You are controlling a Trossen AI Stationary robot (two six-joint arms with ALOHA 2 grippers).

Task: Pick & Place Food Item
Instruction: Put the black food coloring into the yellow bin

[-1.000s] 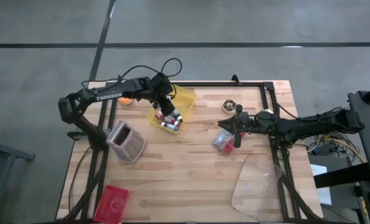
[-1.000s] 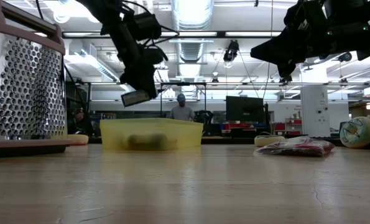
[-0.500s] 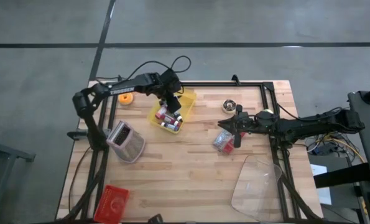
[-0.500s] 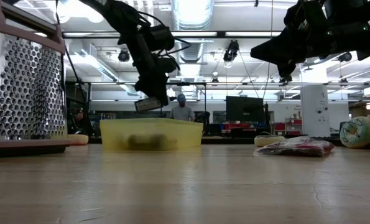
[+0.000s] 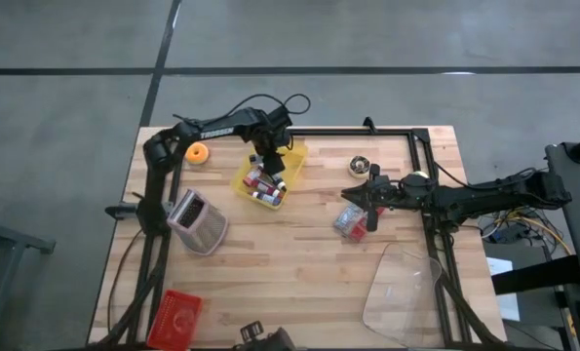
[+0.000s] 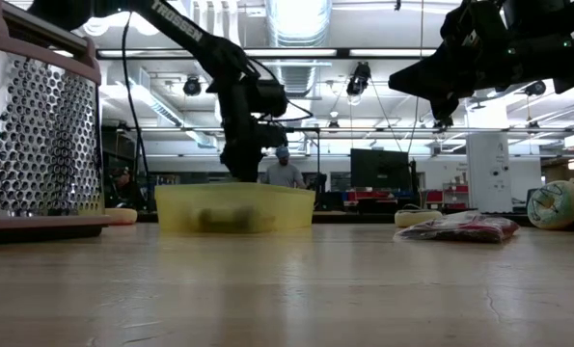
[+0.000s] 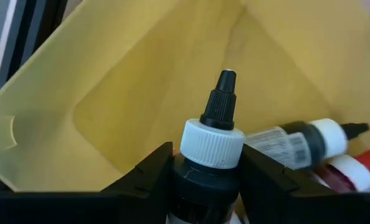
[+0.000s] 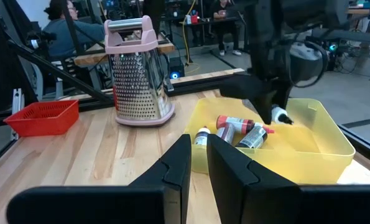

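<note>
Bottle (image 7: 212, 149) with a white collar and a black nozzle sits clamped between the fingers of the left hand (image 5: 273, 164), which hangs over the yellow bin (image 5: 294, 154) at the far side of the desk (image 5: 299, 283). The placing step looks to be in hand: the bottle is above the bin but not yet let go. Other small bottles (image 8: 240, 130) already lie in a heap at one end of the bin, so the next move probably calls for lowering a little over the bare part of the floor and opening the fingers, so the bottle does not strike the heap or tip over the wall.

Room is fair here. The bin's walls are low, and nothing stands close around it; the grater (image 5: 199, 220) is off to one side and the orange thing (image 5: 198, 153) lies near the desk's far edge. The black frame rail runs just behind the bin, so lifting clear looks safer than backing off. The right hand (image 5: 371, 207) waits with fingers nearly together, holding nothing, above a red packet (image 5: 347, 220), well apart from the bin
</note>
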